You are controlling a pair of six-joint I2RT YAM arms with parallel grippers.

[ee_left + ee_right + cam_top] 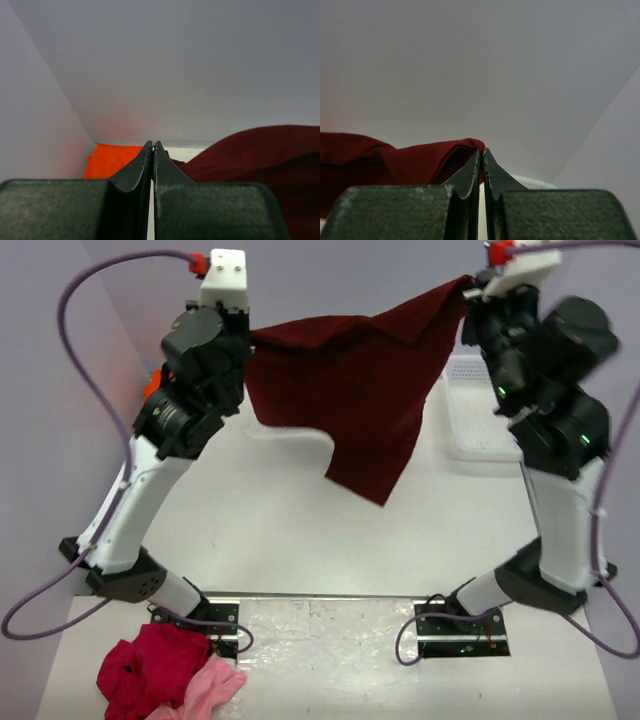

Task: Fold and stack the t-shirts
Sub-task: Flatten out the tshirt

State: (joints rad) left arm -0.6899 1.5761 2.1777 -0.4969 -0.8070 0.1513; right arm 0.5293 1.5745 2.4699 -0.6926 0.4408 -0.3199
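With the left pincer and right pincer each pinched shut on the upper edge of the maroon shirt hanging over the table toward 12 o'clock, orange shirt at 10, best lower both evenly and taut so it lands flat

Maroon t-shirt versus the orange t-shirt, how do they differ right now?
The maroon t-shirt hangs in the air, pinched by the left hand and right hand; the orange t-shirt lies low by the wall, ungripped. Maroon shows spread wide; orange is mostly hidden from above. Both are plain cloth.
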